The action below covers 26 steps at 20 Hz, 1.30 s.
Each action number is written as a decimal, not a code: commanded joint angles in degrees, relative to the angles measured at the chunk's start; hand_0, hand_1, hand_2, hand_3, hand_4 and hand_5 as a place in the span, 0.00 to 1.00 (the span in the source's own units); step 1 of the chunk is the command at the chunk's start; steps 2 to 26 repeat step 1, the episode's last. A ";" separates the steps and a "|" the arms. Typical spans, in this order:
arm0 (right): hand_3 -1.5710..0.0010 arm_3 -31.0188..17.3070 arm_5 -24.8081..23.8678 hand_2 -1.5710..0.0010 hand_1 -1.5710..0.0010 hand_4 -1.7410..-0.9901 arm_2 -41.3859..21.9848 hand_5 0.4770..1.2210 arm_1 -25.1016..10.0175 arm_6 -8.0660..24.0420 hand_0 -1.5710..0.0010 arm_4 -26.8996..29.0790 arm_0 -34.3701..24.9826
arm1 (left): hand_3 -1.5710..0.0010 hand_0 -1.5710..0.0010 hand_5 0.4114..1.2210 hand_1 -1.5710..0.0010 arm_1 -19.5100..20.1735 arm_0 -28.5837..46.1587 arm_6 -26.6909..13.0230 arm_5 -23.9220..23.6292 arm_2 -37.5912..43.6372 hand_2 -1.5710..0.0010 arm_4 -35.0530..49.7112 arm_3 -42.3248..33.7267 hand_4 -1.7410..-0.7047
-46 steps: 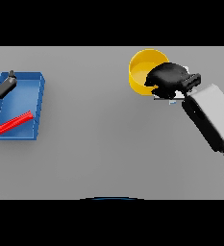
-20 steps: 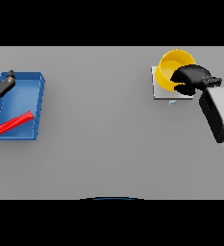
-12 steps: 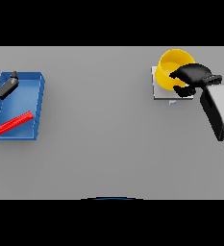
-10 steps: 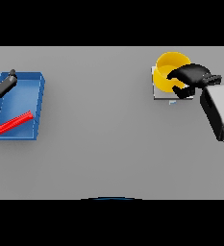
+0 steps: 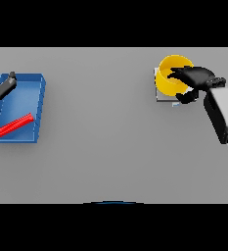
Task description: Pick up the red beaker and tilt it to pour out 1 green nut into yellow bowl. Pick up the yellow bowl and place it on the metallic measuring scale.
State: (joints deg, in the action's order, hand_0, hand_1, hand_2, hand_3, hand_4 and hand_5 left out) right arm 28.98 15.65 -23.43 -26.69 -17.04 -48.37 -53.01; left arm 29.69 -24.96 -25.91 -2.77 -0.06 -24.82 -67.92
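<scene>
Head view: round yellow bowl [image 5: 172, 74] sits on flat metallic measuring scale [image 5: 160, 93], far right of grey counter [image 5: 101, 137]. Right hand [image 5: 196, 78] fingers curl over its rim. Placing step; next, release. Left hand [image 5: 4, 88] idles over blue tray [image 5: 37, 105]; fingers unclear.

A single head view looks steeply down from above onto the grey table [image 5: 110, 147].

Even, flat light; faint shadows, no glare anywhere.

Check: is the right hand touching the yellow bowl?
Touching. The head view shows the right hand with fingers curled over the yellow bowl rim, no gap visible.
</scene>
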 commanded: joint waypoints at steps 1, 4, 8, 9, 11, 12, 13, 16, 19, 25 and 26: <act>0.91 0.16 0.50 0.98 0.99 0.35 0.24 0.35 -0.47 -0.27 0.99 0.28 -0.08 | 1.00 1.00 0.31 1.00 -0.14 -0.35 -0.30 0.02 0.00 1.00 0.02 0.29 0.98; 0.91 0.16 0.50 0.98 0.99 0.35 0.24 0.35 -0.47 -0.27 0.99 0.28 -0.08 | 1.00 1.00 0.31 1.00 -0.14 -0.35 -0.30 0.02 0.00 1.00 0.02 0.29 0.98; 0.91 0.16 0.50 0.98 0.99 0.35 0.24 0.35 -0.47 -0.27 0.99 0.28 -0.08 | 1.00 1.00 0.31 1.00 -0.14 -0.35 -0.30 0.02 0.00 1.00 0.02 0.29 0.98; 0.91 0.16 0.50 0.98 0.99 0.35 0.24 0.35 -0.47 -0.27 0.99 0.28 -0.08 | 1.00 1.00 0.31 1.00 -0.14 -0.35 -0.30 0.02 0.00 1.00 0.02 0.29 0.98; 0.91 0.16 0.50 0.98 0.99 0.35 0.24 0.35 -0.47 -0.27 0.99 0.28 -0.08 | 1.00 1.00 0.31 1.00 -0.14 -0.35 -0.30 0.02 0.00 1.00 0.02 0.29 0.98; 0.91 0.16 0.50 0.98 0.99 0.35 0.24 0.35 -0.47 -0.27 0.99 0.28 -0.08 | 1.00 1.00 0.31 1.00 -0.14 -0.35 -0.30 0.02 0.00 1.00 0.02 0.29 0.98; 0.91 0.16 0.50 0.98 0.99 0.35 0.24 0.35 -0.47 -0.27 0.99 0.28 -0.08 | 1.00 1.00 0.31 1.00 -0.14 -0.35 -0.30 0.02 0.00 1.00 0.02 0.29 0.98; 0.91 0.16 0.50 0.98 0.99 0.35 0.24 0.35 -0.47 -0.27 0.99 0.28 -0.08 | 1.00 1.00 0.31 1.00 -0.14 -0.35 -0.30 0.02 0.00 1.00 0.02 0.29 0.98; 0.91 0.16 0.50 0.98 0.99 0.35 0.24 0.35 -0.47 -0.27 0.99 0.28 -0.08 | 1.00 1.00 0.31 1.00 -0.14 -0.35 -0.30 0.02 0.00 1.00 0.02 0.29 0.98; 0.91 0.16 0.50 0.98 0.99 0.35 0.24 0.35 -0.47 -0.27 0.99 0.28 -0.08 | 1.00 1.00 0.31 1.00 -0.14 -0.35 -0.30 0.02 0.00 1.00 0.02 0.29 0.98; 0.91 0.16 0.50 0.98 0.99 0.35 0.24 0.35 -0.47 -0.27 0.99 0.28 -0.08 | 1.00 1.00 0.31 1.00 -0.14 -0.35 -0.30 0.02 0.00 1.00 0.02 0.29 0.98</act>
